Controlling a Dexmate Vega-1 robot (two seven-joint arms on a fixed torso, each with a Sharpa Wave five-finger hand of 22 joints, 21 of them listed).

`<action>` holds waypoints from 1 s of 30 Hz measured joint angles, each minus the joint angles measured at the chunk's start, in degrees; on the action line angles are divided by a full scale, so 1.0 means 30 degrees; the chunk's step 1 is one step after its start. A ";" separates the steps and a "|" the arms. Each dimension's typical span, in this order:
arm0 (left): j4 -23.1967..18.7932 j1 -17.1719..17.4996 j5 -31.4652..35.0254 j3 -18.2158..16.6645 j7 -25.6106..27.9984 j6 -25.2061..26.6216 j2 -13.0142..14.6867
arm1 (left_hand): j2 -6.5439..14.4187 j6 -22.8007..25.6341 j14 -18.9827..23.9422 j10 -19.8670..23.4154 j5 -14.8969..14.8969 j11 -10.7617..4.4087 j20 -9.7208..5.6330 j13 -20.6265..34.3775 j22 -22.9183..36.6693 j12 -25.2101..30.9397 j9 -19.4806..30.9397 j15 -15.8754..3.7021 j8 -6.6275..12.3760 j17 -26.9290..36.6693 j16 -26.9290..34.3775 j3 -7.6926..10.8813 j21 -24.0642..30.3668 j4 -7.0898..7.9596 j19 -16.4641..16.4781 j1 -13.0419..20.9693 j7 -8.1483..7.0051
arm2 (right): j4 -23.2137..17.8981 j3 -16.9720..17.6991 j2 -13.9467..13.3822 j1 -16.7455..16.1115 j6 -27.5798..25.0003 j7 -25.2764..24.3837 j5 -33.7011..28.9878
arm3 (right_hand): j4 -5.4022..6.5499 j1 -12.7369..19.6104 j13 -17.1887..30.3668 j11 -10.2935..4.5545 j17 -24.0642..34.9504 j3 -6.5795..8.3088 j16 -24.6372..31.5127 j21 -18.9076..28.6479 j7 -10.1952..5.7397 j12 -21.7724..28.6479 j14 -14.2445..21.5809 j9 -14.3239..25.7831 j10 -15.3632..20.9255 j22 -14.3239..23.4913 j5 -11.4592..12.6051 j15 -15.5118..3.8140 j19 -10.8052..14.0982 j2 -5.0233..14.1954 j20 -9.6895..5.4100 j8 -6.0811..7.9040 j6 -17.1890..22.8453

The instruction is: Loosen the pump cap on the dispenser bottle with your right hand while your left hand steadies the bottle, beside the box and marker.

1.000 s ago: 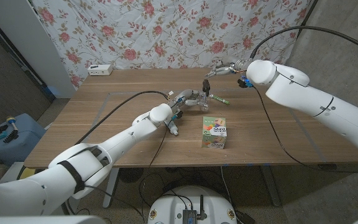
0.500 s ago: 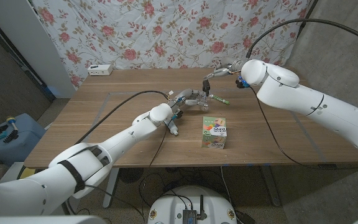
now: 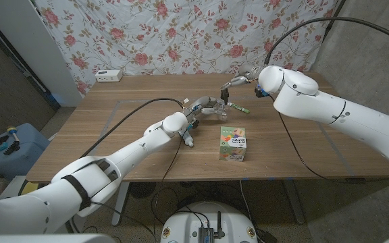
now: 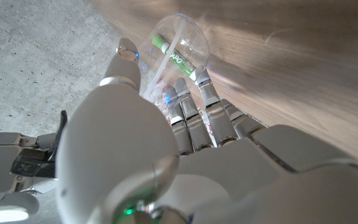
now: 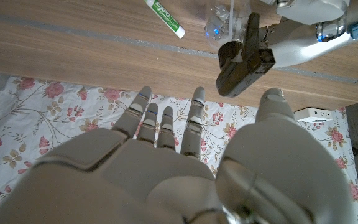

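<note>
A wooden table [image 3: 113, 128] stands before a floral curtain [image 3: 181, 34], with a white power strip [image 3: 108, 75] at its far edge. Mid-table, the left hand [image 3: 204, 108] grips the clear bottle [image 4: 179, 50], marker [image 5: 165, 18] right of it and box [image 3: 234, 143] in front. The right hand [image 3: 238, 79] hovers just above the black pump [image 5: 244, 59], fingers spread, holding nothing.

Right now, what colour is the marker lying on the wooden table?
Green and white marker, clearest in the right wrist view.

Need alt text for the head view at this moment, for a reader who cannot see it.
The robot's left hand grips a clear dispenser bottle standing on a wooden table, while the right hand hovers open just above its black pump cap. A green marker lies just right of the bottle, a small colourful box stands nearer the camera, and a floral cloth hangs behind.
</note>
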 measured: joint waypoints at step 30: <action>0.0022 -0.0011 0.0008 0.0087 -0.0017 0.0270 -0.0147 | 0.0000 0.0001 0.0000 0.0103 0.0007 0.0100 0.0000 0.0001 0.0000 -0.0077 0.0001 0.0000 0.0042 0.0119 -0.0051 0.0097 0.0000 -0.0098 0.0000 0.0000 0.0001 | 0.0750 -0.2271 0.0433 0.1663 -0.0844 0.0927 -0.0449 | -0.0490 0.0722 -0.0002 -0.0007 -0.0016 0.0377 -0.0085 0.0000 -0.0182 0.0010 0.0002 0.0166 -0.0140 -0.0002 0.0075 -0.0005 -0.0114 0.0296 0.0113 0.0100 0.0180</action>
